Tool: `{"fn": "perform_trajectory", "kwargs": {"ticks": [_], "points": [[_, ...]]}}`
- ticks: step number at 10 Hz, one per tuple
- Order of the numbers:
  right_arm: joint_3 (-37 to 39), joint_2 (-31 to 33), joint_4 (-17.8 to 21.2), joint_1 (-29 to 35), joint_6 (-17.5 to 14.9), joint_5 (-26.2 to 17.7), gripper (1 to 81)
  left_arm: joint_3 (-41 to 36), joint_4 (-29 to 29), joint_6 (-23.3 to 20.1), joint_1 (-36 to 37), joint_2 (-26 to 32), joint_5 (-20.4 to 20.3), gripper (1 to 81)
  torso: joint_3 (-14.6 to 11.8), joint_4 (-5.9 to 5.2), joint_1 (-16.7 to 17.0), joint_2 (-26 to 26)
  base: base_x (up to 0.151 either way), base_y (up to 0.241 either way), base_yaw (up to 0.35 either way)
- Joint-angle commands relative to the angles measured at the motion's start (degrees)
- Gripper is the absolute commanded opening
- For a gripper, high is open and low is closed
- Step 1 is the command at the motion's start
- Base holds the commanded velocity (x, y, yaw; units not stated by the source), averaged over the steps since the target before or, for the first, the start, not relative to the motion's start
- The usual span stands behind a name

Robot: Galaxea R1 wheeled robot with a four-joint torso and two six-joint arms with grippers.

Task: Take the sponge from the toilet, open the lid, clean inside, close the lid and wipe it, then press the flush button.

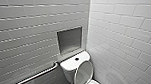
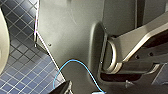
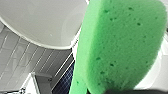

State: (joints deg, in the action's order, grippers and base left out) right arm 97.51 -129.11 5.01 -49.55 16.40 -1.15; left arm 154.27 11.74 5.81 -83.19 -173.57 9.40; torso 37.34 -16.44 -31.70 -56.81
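— Sponge point(image 3: 120, 45) fills the right wrist view. The right gripper point(image 3: 125, 92) looks clamped on its near end, and its long axis runs straight out from the gripper.
— And beyond it?
— The lid point(image 1: 84, 73) is raised, tilted back toward the tank. The toilet point(image 1: 68, 69) has its bowl open, near the green tip. Right arm is the nearer one, I'd say.
— Left gripper point(image 2: 64, 88)?
— Can't tell, wide or narrow.
— Count?
— One sponge, one lid, one flush button point(image 1: 76, 59).
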Motion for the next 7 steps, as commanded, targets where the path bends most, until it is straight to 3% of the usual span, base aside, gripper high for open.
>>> {"fn": "perform_trajectory", "kwargs": {"ticks": [1,3,4,7], "points": [[-0.67,1.9,1.32,8.1,0.92,-1.58,1.0,-0.11,-0.75,-0.19,1.49,-0.11,4.14,81.1,4.94,-1.93,-3.58,-5.55,0.0,0.0,0.0],[-0.41,1.64,1.14,10.38,2.14,-1.58,1.0,-0.02,-0.75,-0.19,1.05,-0.11,4.14,81.1,8.57,-2.49,-6.14,-9.56,0.0,0.0,0.0],[-0.05,1.28,1.23,11.44,2.5,-1.58,1.0,0.07,-0.75,-0.19,0.96,-0.03,4.14,81.1,10.71,-1.6,-3.93,-6.14,0.0,0.0,0.0],[1.18,-0.3,1.14,14.96,3.73,-1.67,1.0,-0.02,-0.75,-0.19,0.88,-0.11,4.22,81.1,14.99,-2.03,-6.14,-9.42,0.0,0.0,0.0]]}}
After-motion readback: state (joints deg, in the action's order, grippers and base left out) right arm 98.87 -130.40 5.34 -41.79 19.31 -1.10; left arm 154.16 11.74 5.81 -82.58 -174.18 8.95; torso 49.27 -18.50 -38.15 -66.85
